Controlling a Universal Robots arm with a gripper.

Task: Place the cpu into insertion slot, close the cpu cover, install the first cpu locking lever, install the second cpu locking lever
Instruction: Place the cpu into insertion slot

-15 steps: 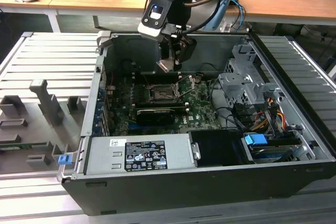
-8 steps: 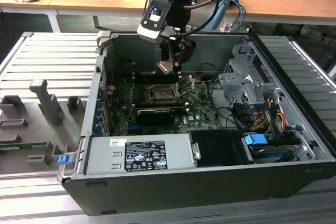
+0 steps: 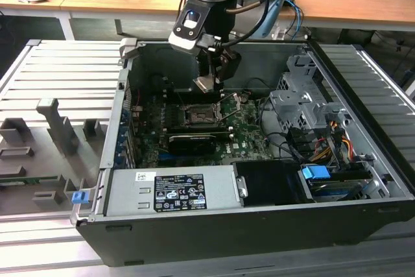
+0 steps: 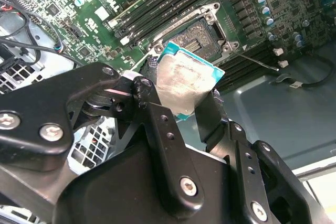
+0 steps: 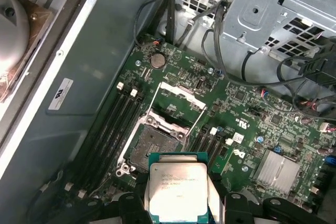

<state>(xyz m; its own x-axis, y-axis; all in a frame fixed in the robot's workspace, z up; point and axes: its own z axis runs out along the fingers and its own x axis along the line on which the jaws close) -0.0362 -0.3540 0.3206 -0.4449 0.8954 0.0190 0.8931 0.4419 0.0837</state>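
The hand (image 4: 178, 102) is clamped on the cpu (image 5: 177, 192), which sits between its fingers, above and clear of the insertion slot (image 5: 149, 148)

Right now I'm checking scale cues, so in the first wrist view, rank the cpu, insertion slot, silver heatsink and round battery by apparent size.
1. cpu, though it is nearest the camera, which flatters it.
2. insertion slot and silver heatsink: about alike, so not ranked apart.
3. round battery.
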